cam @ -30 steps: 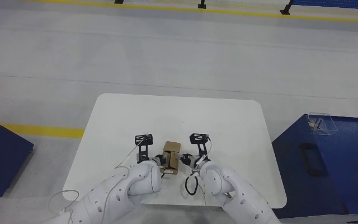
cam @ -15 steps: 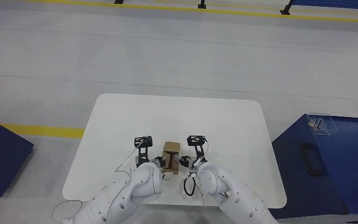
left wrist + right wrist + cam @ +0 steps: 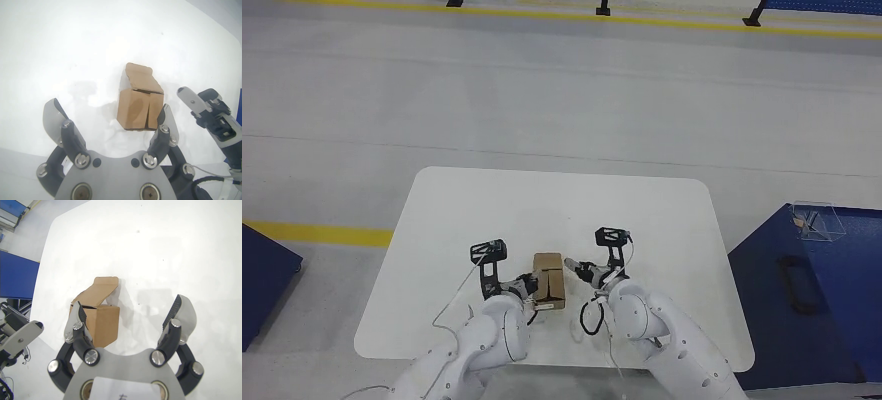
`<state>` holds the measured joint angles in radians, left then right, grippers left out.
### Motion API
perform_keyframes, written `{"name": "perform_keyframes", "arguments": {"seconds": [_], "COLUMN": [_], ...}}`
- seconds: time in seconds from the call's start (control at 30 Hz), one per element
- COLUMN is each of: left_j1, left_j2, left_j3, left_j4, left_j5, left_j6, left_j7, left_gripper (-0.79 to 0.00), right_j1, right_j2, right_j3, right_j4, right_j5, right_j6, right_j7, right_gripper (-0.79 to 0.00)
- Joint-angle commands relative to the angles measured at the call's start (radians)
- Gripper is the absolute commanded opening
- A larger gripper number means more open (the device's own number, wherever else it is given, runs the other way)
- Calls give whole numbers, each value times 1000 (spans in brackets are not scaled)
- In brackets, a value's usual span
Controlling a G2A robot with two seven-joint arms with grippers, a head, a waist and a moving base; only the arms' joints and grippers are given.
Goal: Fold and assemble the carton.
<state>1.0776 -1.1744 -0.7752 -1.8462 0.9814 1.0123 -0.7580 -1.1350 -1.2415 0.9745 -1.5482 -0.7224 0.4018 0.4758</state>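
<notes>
a small brown cardboard carton (image 3: 549, 279) stands on the white table (image 3: 642, 205), close to the table edge nearest the robot and about midway along it. the carton's body is squared up, and its top lid flap (image 3: 102, 289) is open, tilted up and away from the robot, with the tuck tab at its far end bent down toward the table. on the carton side seen from the left wrist (image 3: 140, 111), two panels meet at a narrow upright slit. the left gripper (image 3: 108, 109) sits low at the carton's left side with its jaws spread wide and nothing between them. one of its fingertips (image 3: 165, 111) is right at the carton's lower corner, and whether it touches cannot be told. the right gripper (image 3: 129, 303) sits at the carton's right side, its jaws also spread wide and holding nothing. one of its fingers (image 3: 78, 315) stands in front of the carton's upper corner, and contact is unclear there too. from above, the two grippers flank the carton, left (image 3: 522, 287) and right (image 3: 578, 269).
</notes>
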Motion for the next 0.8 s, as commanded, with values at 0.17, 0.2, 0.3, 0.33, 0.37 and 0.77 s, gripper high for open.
{"name": "perform_keyframes", "arguments": {"seconds": [0.17, 0.2, 0.3, 0.33, 0.37, 0.77], "left_j1": [75, 76, 73, 74, 76, 29], "left_j2": [0, -4, -20, -26, -32, -115], "left_j3": [-5, 6, 38, 45, 47, 111], "left_j4": [82, 100, 127, 126, 123, 154], "left_j5": [201, 207, 225, 224, 215, 186], "left_j6": [-16, -29, -67, -76, -80, -62], "left_j7": [-66, -79, -116, -126, -130, -112], "left_gripper": [0, 0, 0, 0, 0, 0], "right_j1": [22, 28, 46, 51, 55, 58], "right_j2": [-4, -6, -15, -17, -20, -30], "right_j3": [-2, -13, -42, -48, -51, 14], "right_j4": [62, 78, 102, 109, 115, 108], "right_j5": [-52, -65, -81, -82, -80, -37], "right_j6": [31, 37, 37, 36, 37, 38], "right_j7": [62, 75, 101, 106, 105, 39], "right_gripper": [0, 0, 0, 0, 0, 0]}}
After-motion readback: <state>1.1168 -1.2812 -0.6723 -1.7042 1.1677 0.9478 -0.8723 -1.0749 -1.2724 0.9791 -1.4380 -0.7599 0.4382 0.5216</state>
